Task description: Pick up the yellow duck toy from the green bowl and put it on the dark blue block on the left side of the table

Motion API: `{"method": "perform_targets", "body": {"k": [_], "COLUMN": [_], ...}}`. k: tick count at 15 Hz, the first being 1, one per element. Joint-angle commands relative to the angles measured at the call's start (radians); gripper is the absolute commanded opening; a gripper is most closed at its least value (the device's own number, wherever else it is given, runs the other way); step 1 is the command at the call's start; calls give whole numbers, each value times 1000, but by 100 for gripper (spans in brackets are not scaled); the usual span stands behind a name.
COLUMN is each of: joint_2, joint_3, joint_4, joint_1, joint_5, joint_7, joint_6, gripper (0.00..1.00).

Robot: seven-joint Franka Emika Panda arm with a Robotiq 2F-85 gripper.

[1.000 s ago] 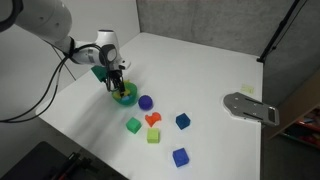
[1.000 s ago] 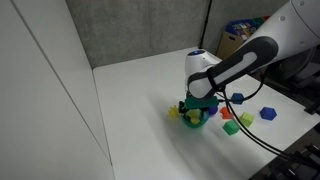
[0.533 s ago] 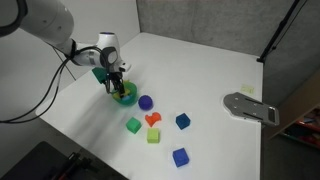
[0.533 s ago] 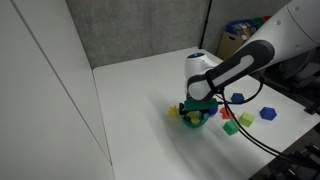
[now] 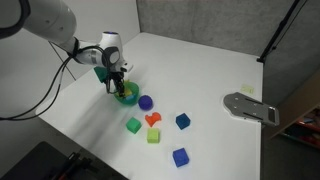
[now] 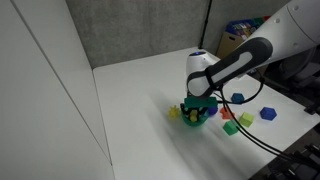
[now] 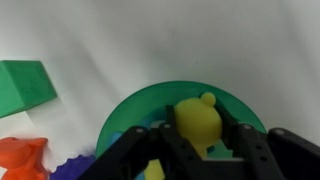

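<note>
In the wrist view the yellow duck toy (image 7: 197, 120) sits inside the green bowl (image 7: 150, 100). My gripper (image 7: 200, 138) is lowered into the bowl, and its black fingers (image 7: 168, 140) are closing around the duck from both sides, not yet shut on it. In both exterior views the gripper (image 5: 119, 87) (image 6: 197, 107) hangs over the green bowl (image 5: 127, 97) (image 6: 198, 120), and the duck can be seen in it. The dark blue block (image 5: 183, 121) stands on the white table (image 5: 200, 70), well apart from the bowl.
Close to the bowl lie a purple-blue ball (image 5: 145, 102), a green cube (image 5: 133, 125) (image 7: 25, 85), an orange-red toy (image 5: 153, 119) (image 7: 20, 160) and a yellow-green cube (image 5: 153, 135). A brighter blue cube (image 5: 180, 157) sits nearer the table's edge. A grey plate (image 5: 250, 107) lies at the far side.
The jaws are closing around the duck in the bowl. The arm has come down a little.
</note>
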Motion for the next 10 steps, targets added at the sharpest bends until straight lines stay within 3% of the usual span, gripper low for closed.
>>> {"method": "perform_targets", "body": {"k": [1, 10], "joint_2": [-31, -141], "joint_3": [16, 12], "joint_4": [13, 27], "joint_1": [-25, -66], "joint_5": [22, 16], "joint_7": [-19, -58], "joint_6": [-29, -63], "gripper": [18, 17]}}
